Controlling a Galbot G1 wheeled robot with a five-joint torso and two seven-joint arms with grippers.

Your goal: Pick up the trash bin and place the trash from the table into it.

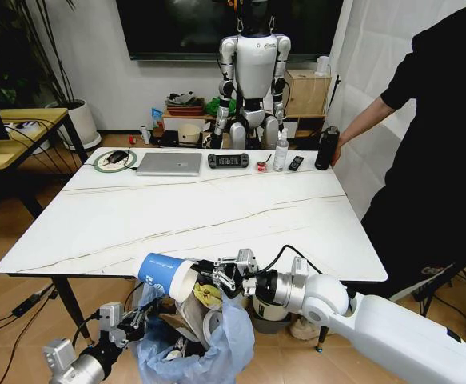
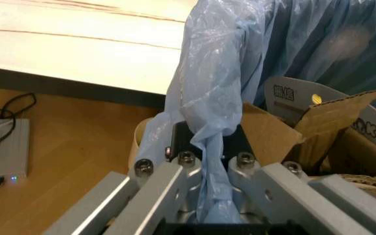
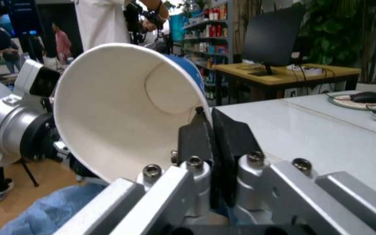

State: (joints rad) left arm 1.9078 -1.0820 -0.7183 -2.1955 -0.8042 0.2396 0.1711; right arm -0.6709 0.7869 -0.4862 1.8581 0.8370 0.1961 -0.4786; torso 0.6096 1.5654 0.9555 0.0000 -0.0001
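Up close, the right wrist view shows the right gripper [image 3: 207,142] pinching the rim of the blue paper cup [image 3: 119,110] — held over the trash bin [image 1: 197,348] at the table's [image 1: 217,216] near edge. Below, the left gripper [image 2: 204,152] clamps the bin's light-blue bag [image 2: 217,88]; torn cardboard [image 2: 318,120] inside carries unreadable print.

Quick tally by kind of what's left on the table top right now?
Laptop: 1
Bottles, clear and black: 2
Controller: 1
Remote: 1
Mouse on its pad: 1
Small red item: 1
Total: 7
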